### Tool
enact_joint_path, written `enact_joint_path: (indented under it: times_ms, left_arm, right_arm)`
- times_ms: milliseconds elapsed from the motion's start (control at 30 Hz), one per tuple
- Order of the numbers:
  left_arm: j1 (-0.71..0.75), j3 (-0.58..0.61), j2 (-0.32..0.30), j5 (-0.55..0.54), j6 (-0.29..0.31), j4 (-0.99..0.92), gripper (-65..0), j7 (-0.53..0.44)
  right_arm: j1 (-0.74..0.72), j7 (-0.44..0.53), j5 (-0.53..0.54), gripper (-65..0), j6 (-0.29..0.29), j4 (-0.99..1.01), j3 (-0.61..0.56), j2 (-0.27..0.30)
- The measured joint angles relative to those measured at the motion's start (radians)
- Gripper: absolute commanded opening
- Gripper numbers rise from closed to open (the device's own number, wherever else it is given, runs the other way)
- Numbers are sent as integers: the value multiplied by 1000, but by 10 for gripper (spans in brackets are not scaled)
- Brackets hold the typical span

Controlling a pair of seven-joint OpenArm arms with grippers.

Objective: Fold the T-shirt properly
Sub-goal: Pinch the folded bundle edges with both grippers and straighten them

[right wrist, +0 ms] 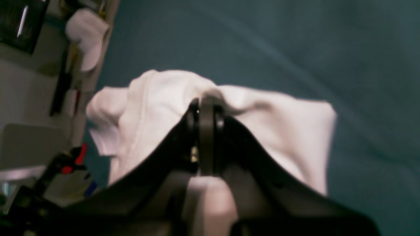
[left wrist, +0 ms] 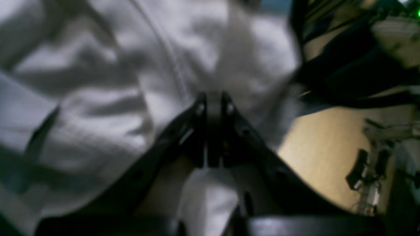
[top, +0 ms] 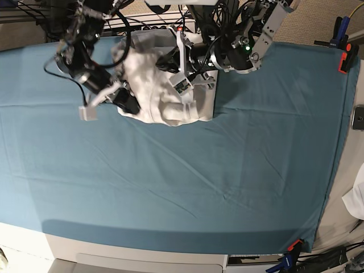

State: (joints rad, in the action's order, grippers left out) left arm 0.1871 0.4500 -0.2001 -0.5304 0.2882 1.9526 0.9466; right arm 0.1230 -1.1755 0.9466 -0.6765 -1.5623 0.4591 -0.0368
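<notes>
The white T-shirt [top: 162, 94] lies bunched in a crumpled heap at the back of the teal-blue sheet [top: 187, 170]. My right gripper [top: 125, 98] is at the heap's left edge. In the right wrist view it [right wrist: 206, 102] is shut on a fold of the T-shirt [right wrist: 154, 105], held up above the sheet. My left gripper [top: 182, 77] is at the heap's top right. In the left wrist view it [left wrist: 214, 98] is shut on the T-shirt [left wrist: 108, 82], with cloth hanging between the fingers. The neckline and label are hidden.
Orange clamps hold the sheet at the right back edge [top: 343, 57] and front right corner [top: 293, 245]. A phone [top: 358, 117] and a small white fabric scrap [top: 356, 202] lie off the right edge. Cables and arm bases [top: 170, 17] crowd the back.
</notes>
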Motion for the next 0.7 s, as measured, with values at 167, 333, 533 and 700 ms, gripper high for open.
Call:
enact_joint_path:
  times_ms: [167, 333, 533, 700]
  left_arm:
    - [6, 0, -21, 102, -69, -11, -650, 50]
    - [6, 0, -80, 161, -108, -9, -650, 89]
    - [3, 2, -136, 145, -104, -2, -650, 74]
    - [4, 3, -142, 153, -105, 16, -650, 87]
  right_arm:
    - [-32, 3, -33, -650, -1, 45, -8, 2]
    - [-33, -40, -21, -650, -2, 43, -15, 45]
    - [-28, -171, 3, -650, 0, -30, -16, 111]
    - [-11, -219, -16, -650, 4, -141, -16, 117]
